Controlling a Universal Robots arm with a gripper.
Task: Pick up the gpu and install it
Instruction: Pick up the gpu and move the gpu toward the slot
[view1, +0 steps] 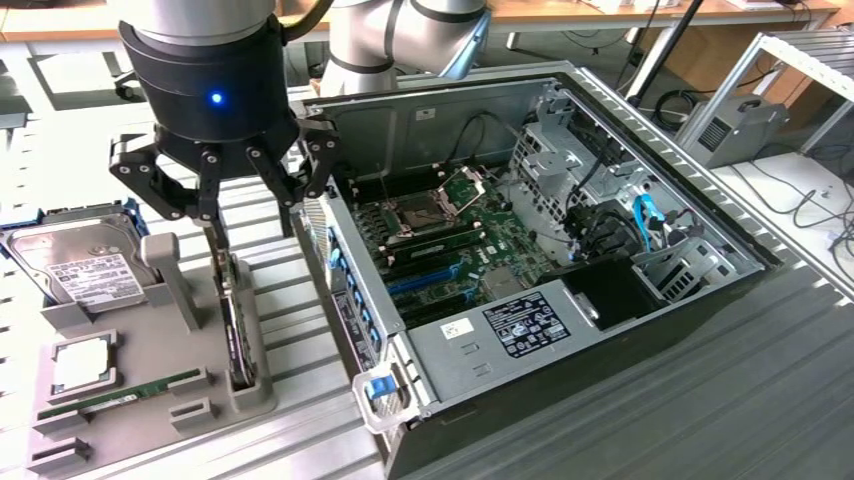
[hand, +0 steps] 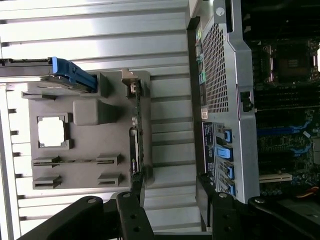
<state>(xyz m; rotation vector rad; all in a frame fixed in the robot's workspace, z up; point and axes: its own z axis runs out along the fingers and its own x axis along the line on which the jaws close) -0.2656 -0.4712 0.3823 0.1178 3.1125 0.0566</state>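
The gpu (view1: 239, 335) stands on edge in a slot of the gray parts holder (view1: 140, 435), on the holder's side nearest the open computer case (view1: 447, 355). The gripper (view1: 230, 205) hangs above the holder, jaws spread wide and empty.

The card looks light, stiff and fragile. Its long board edges seem the safest place to pinch, clear of the fan.

The wrist view shows the card's thin top edge (hand: 136, 135) running toward one finger (hand: 136, 186). The exterior view shows the gripper's height above the holder.

The gripper (view1: 234, 210) is black, the holder (view1: 147, 400) plain grey, the motherboard (view1: 501, 235) green, the clips (view1: 387, 385) blue, the table (view1: 667, 400) silver with lines.
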